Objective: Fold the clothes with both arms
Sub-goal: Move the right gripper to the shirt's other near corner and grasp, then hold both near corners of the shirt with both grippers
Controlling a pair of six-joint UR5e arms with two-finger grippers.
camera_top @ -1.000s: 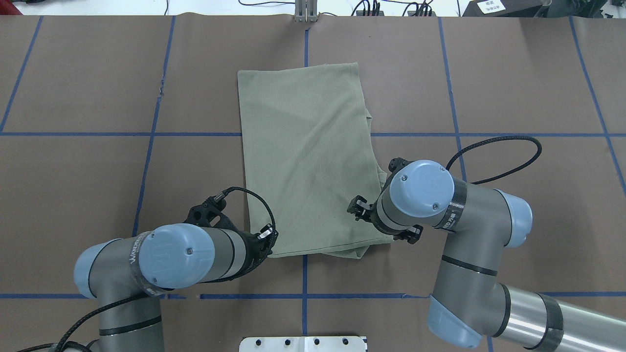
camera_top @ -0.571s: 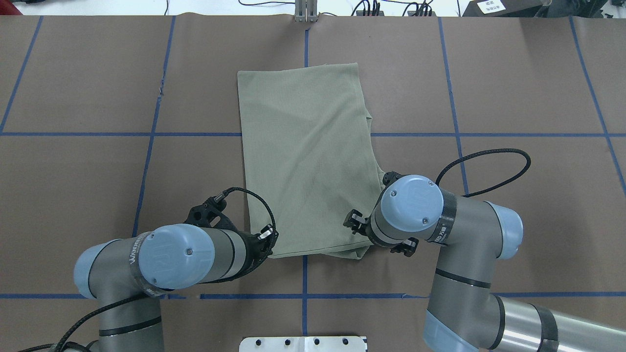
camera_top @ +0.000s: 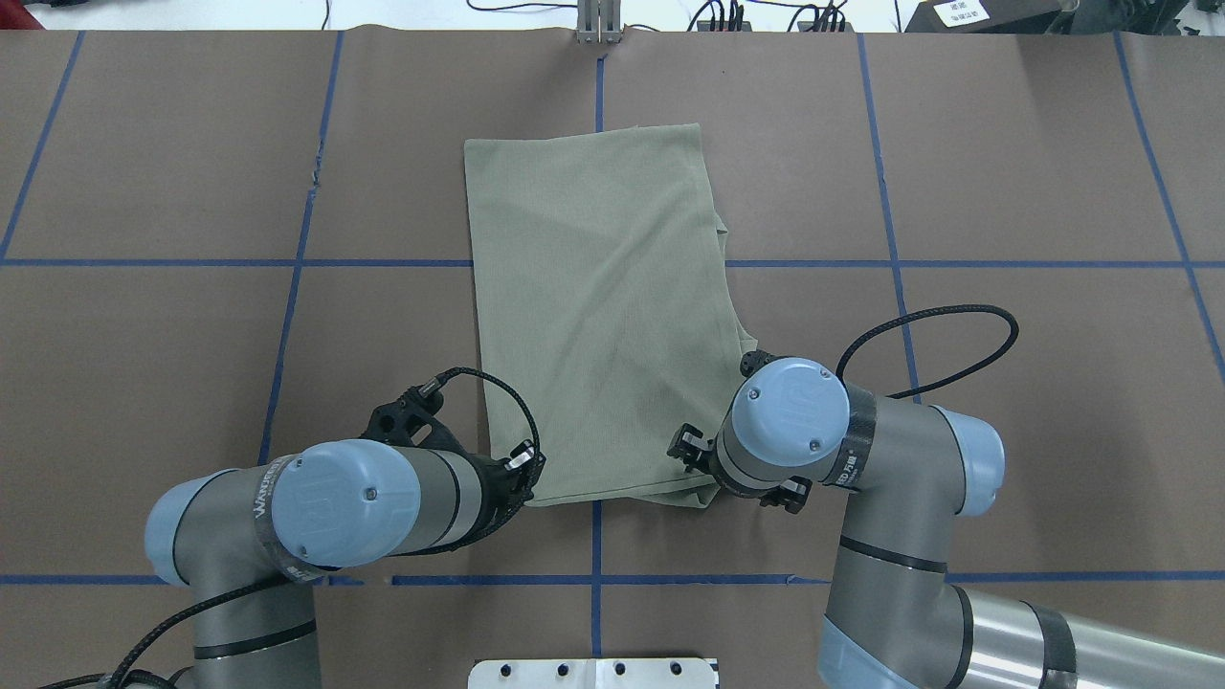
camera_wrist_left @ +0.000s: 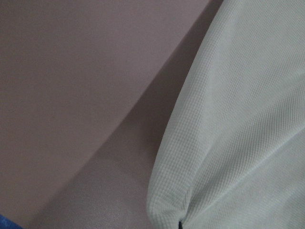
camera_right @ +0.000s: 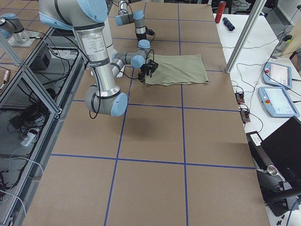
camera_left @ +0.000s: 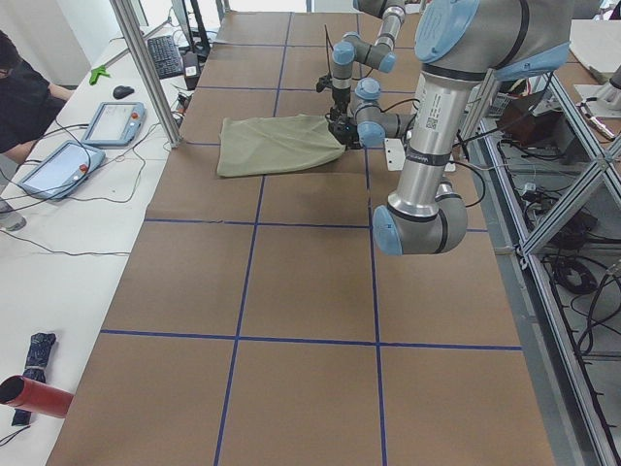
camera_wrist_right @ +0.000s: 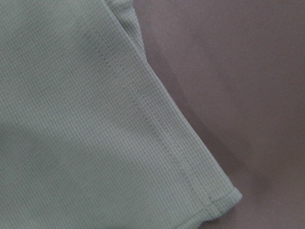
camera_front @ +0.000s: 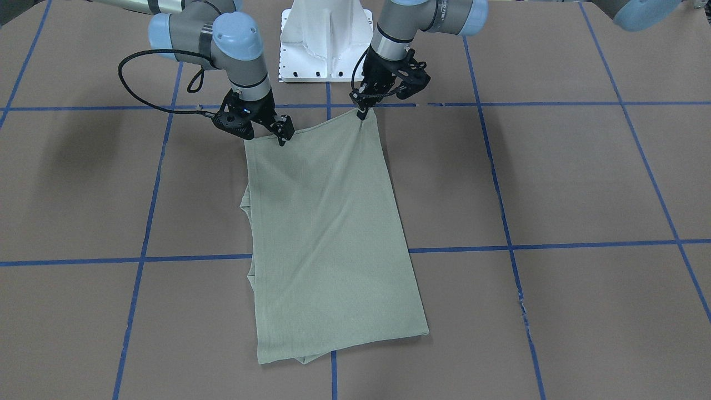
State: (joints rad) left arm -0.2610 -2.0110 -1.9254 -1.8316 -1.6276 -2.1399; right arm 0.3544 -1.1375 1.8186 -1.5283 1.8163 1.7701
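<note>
Pinching the near-left corner of the sage-green knit shirt (camera_top: pixel 598 316), lying folded as a long panel mid-table, in my black left gripper (camera_front: pixel 362 114), I've parked the right gripper (camera_front: pixel 280 135) at the near-right corner, still open, so both corners can lift together.

Grey metal left arm (camera_top: pixel 225 541), right arm (camera_top: pixel 900 450); light-blue joint caps (camera_top: pixel 346 500); black braided cables (camera_top: pixel 957 309).

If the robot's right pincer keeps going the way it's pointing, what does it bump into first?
Probably the shirt, at its near corner. The right pincer points down over it, with the table just underneath. How close it is looks unclear.
</note>
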